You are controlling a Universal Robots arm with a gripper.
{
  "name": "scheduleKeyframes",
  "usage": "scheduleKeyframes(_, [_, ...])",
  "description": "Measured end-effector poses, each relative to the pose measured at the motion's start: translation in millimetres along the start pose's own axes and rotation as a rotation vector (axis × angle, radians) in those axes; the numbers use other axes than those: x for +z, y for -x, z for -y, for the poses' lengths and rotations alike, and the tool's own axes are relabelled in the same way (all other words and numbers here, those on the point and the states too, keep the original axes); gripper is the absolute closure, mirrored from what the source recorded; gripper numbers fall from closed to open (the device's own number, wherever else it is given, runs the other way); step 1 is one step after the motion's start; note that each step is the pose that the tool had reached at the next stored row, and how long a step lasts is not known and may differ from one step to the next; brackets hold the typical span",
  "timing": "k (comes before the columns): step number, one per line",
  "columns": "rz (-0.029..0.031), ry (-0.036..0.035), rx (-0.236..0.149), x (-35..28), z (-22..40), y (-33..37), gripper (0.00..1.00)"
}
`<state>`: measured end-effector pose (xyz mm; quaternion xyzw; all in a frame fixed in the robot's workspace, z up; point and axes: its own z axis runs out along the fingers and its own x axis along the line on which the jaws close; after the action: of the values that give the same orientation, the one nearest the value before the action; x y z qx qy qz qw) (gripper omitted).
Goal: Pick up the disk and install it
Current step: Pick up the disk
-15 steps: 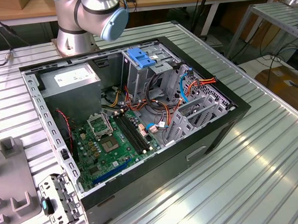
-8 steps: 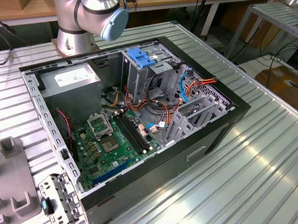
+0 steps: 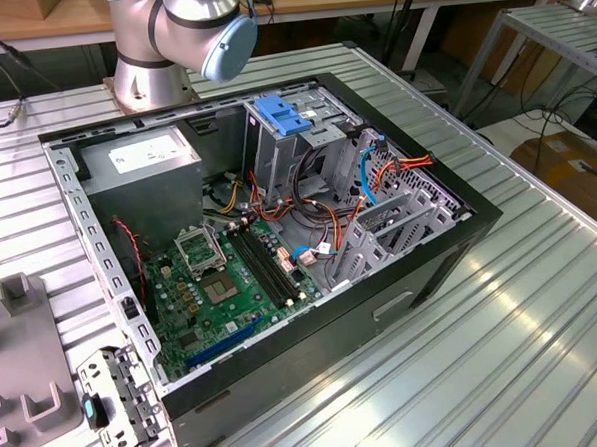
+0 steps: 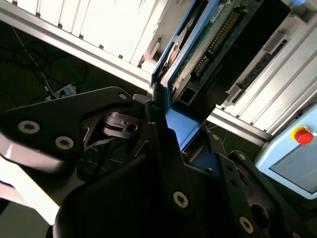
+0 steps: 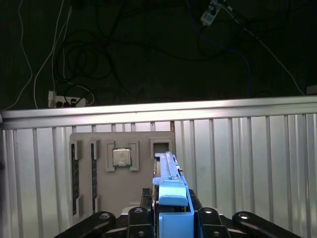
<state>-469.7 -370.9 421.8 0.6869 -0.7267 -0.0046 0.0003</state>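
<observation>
Disk point(image 5: 168, 168): dark drive in a bright blue carrier, seen edge-on at lower centre of the first wrist view. In the second wrist view its green circuit-board face point(image 4: 208, 42) runs toward the upper right of the frame, with a blue rail along one side.

Gripper point(image 5: 172, 210): black, with its jaws pressed together on the blue carrier from two sides. The disk is pinched between them and stands out ahead of the fingers.

Parts tray point(image 5: 124, 193): grey, lying on the ribbed aluminium table point(image 5: 247, 168) directly beyond the disk in the first wrist view.
- Processor point(image 5: 121, 157) is seated in a square recess.
- Memory modules point(image 5: 75, 179) sit in narrow slots at the tray's left side in the frame.
- Empty recess point(image 5: 161, 146) lines up with the disk's far end. Whether the two touch cannot be told.

Teach pendant point(image 4: 292, 158): pale blue with a red stop button point(image 4: 302, 135), at right edge of the second wrist view.

Power strip point(image 5: 64, 101): white, on the dark floor among loose cables, left of centre in the first wrist view.

Computer case point(image 3: 422, 277): black, open, lying on its side at centre of the exterior view.
- Green motherboard point(image 3: 232, 287) at lower centre.
- Grey power supply point(image 3: 140, 157) at upper left.
- Grey drive cage point(image 3: 275, 155) with a blue latch point(image 3: 283, 114) at upper centre.
- Orange and red wiring runs between them.

Arm base point(image 3: 159, 51): at top edge of the exterior view.
</observation>
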Motion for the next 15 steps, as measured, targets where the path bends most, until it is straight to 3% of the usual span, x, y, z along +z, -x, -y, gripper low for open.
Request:
scheduleKeyframes(5, [-0.0001, 0.0007, 0.000, -6.7, -0.1, 0.0, 0.63])
scheduleKeyframes(15, [-0.0001, 0.0012, 0.000, -14.1, -0.1, 0.1, 0.63])
